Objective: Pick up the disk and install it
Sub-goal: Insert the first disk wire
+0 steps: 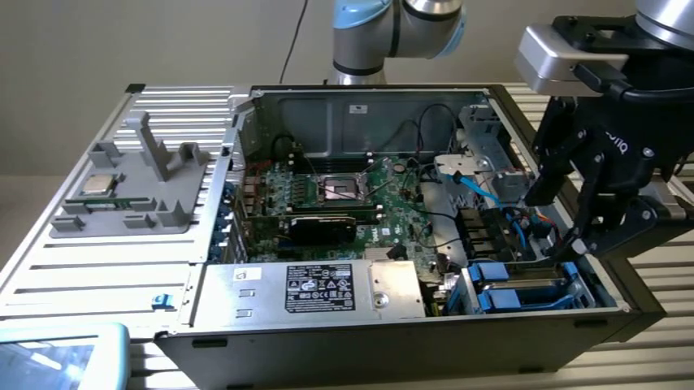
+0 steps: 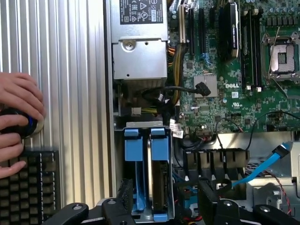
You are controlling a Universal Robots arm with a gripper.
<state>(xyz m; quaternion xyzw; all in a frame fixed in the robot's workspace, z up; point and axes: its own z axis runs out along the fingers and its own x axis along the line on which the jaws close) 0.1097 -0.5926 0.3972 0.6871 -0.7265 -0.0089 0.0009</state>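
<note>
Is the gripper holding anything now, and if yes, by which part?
Nothing is held. The gripper is open, with its fingers spread wider than the disk, which sits in the drive bay.

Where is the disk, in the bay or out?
In: the disk stands on edge in the bay, blue carrier around it.

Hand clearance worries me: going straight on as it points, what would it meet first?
Probably the disk, sitting in the case directly under the open hand; depth is unclear.
</note>
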